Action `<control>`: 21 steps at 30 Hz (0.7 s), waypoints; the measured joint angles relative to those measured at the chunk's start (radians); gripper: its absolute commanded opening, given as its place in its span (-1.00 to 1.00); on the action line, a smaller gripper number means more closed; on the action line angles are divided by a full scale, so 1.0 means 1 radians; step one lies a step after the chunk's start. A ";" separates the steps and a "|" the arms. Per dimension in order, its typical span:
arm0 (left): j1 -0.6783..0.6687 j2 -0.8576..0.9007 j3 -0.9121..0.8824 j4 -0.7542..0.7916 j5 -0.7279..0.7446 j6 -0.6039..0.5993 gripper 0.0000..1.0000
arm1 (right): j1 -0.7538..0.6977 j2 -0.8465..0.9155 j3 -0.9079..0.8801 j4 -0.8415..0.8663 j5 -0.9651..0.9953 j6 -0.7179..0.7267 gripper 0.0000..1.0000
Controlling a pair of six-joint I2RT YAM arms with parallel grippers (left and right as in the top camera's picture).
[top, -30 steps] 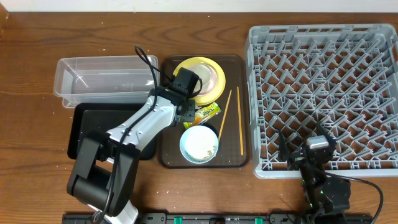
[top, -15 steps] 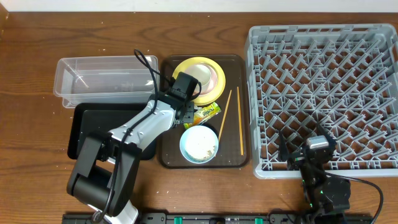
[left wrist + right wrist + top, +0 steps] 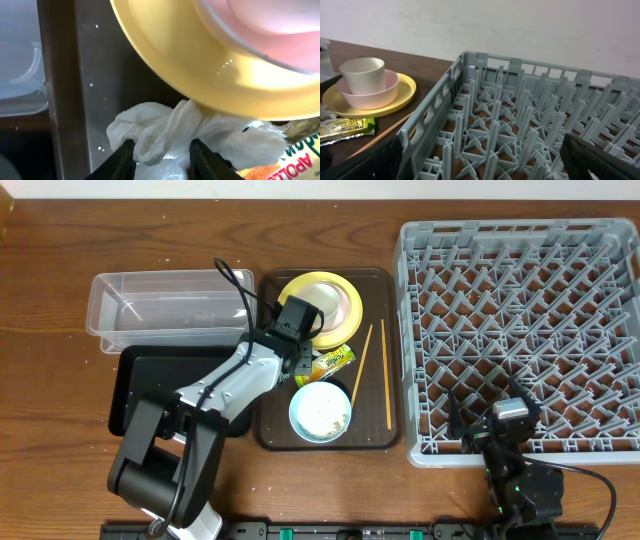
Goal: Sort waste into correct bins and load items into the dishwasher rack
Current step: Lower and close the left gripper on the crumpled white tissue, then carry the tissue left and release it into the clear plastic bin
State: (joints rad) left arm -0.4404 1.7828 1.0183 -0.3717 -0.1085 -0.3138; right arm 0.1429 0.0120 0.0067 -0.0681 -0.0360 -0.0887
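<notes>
The crumpled white tissue (image 3: pixel 155 130) lies on the brown tray beside the yellow plate (image 3: pixel 300 288). My left gripper (image 3: pixel 298 360) is part open at the tissue; its fingers (image 3: pixel 162 157) are closing around it but do not yet pinch it. The yellow-green wrapper (image 3: pixel 335 360) lies just right of it. The plate carries the pink bowl (image 3: pixel 348 308) with the white cup (image 3: pixel 325 305) in it. The light blue bowl (image 3: pixel 320 411) holds rice grains. Two chopsticks (image 3: pixel 361 360) lie on the tray's right side. My right gripper (image 3: pixel 480 165) is open and empty over the front edge of the grey rack (image 3: pixel 520 330).
The clear tub (image 3: pixel 165 305) stands left of the brown tray (image 3: pixel 270 435), with the black tray (image 3: pixel 150 380) in front of it. My left arm reaches across the black tray. The rack fills the right side of the table.
The left gripper has shifted slightly down onto the tissue. The right arm has not moved.
</notes>
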 measured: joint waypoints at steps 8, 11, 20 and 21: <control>0.000 0.000 -0.038 0.047 -0.002 -0.002 -0.46 | 0.000 0.000 0.000 0.000 0.000 0.000 0.99; 0.000 0.000 -0.038 0.048 -0.003 -0.003 -0.80 | 0.000 0.000 0.000 0.000 0.000 0.000 0.99; 0.000 -0.011 -0.038 0.007 -0.065 0.034 -0.88 | 0.000 0.000 0.000 0.000 0.000 0.000 0.98; 0.000 -0.021 -0.038 -0.002 -0.080 0.035 -0.88 | 0.000 0.000 0.000 0.000 0.000 0.000 0.99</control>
State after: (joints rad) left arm -0.4404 1.7618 0.9802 -0.3733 -0.1886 -0.2787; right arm 0.1429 0.0120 0.0067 -0.0677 -0.0360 -0.0887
